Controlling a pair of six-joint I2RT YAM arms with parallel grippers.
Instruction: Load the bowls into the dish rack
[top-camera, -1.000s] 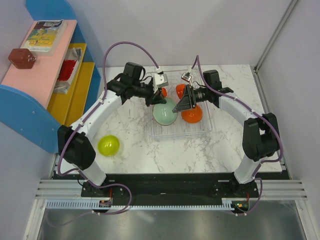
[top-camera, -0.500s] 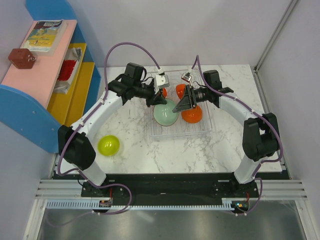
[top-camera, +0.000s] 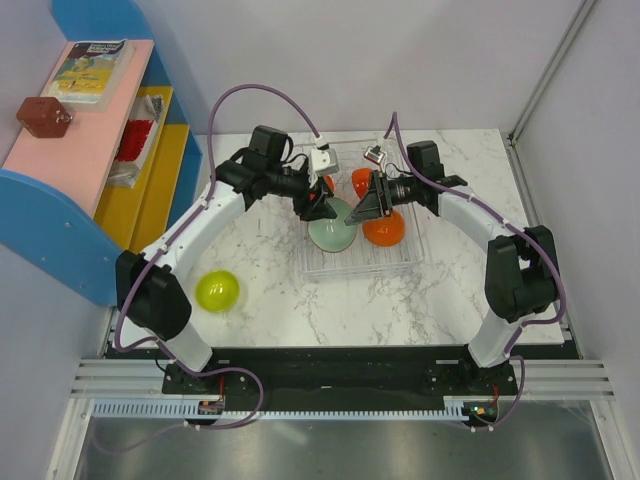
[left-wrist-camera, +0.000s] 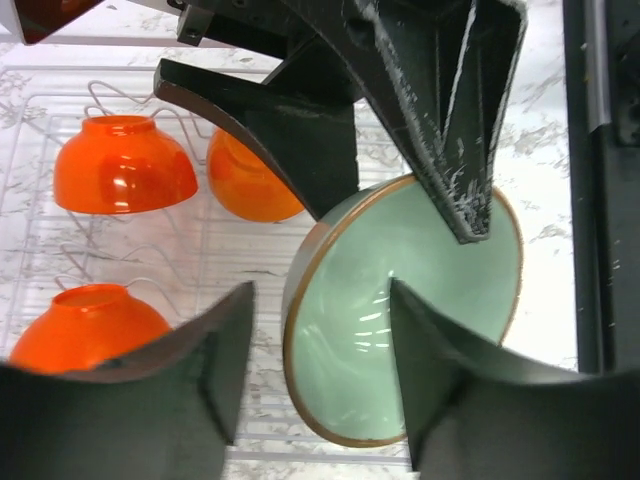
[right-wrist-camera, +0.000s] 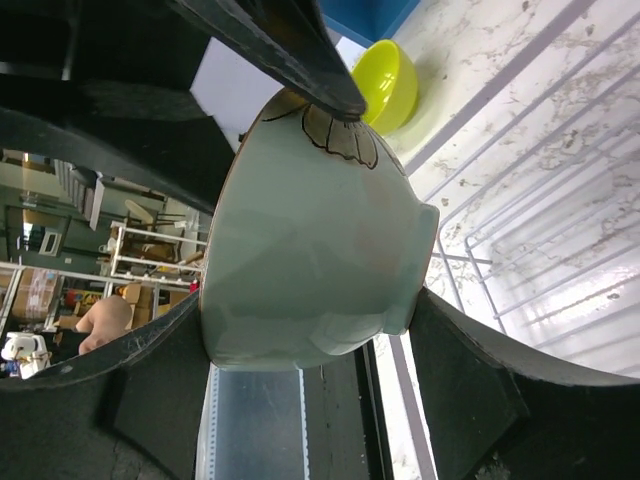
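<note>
A pale grey-green bowl (top-camera: 330, 234) stands on edge over the clear dish rack (top-camera: 360, 268). My right gripper (top-camera: 362, 212) is shut on it, one finger at the rim and the other at the foot (right-wrist-camera: 310, 300). My left gripper (left-wrist-camera: 320, 290) is open and straddles the bowl's rim (left-wrist-camera: 400, 300), one finger inside and one outside, with gaps showing. Three red-orange bowls (left-wrist-camera: 125, 165) (left-wrist-camera: 250, 185) (left-wrist-camera: 85, 325) rest upside down in the rack. A lime-yellow bowl (top-camera: 217, 290) lies on the table at the left, also in the right wrist view (right-wrist-camera: 385, 85).
A blue-pink-yellow shelf unit (top-camera: 90, 150) stands along the left edge, carrying a book (top-camera: 88, 65) and a brown object (top-camera: 43, 115). The rack's thin ribs (left-wrist-camera: 200, 250) cross the marble tabletop. Both arms meet over the rack's left half.
My left gripper has opened off the grey-green bowl's rim. My right gripper has closed onto that bowl. Neither arm nor the bowl has shifted noticeably.
</note>
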